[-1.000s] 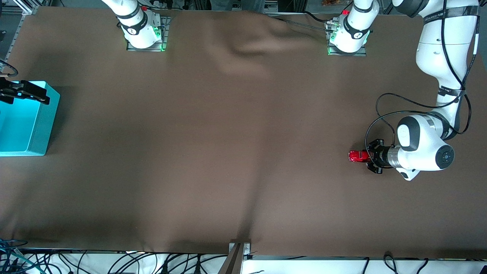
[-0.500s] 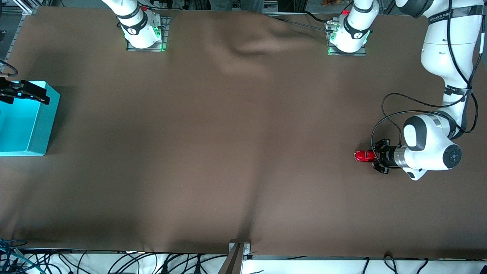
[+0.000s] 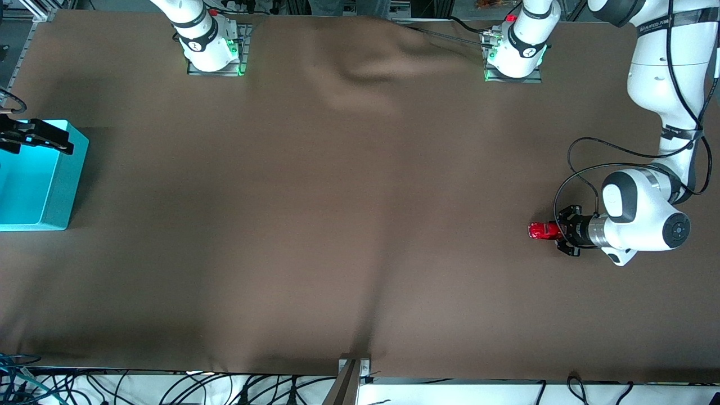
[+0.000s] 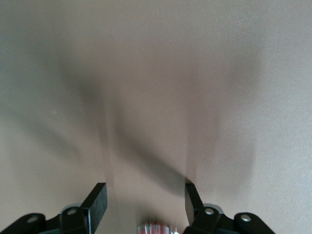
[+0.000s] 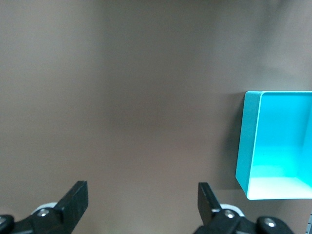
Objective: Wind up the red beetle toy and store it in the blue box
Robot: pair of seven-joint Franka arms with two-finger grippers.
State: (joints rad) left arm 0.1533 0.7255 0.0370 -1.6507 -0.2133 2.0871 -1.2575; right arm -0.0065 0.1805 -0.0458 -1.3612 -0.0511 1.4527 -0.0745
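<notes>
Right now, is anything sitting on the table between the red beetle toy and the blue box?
Nothing visible. Only bare brown cloth lies between the red beetle toy, at the left gripper, and the blue box at the right arm's end.

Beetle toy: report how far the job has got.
Done: the beetle has been drawn back along the table to wind it. In hand: the left gripper is at the beetle on the table, fingers parted either side of it. Left: getting it into the box at the right arm's end, where the open right gripper waits over the rim.
</notes>
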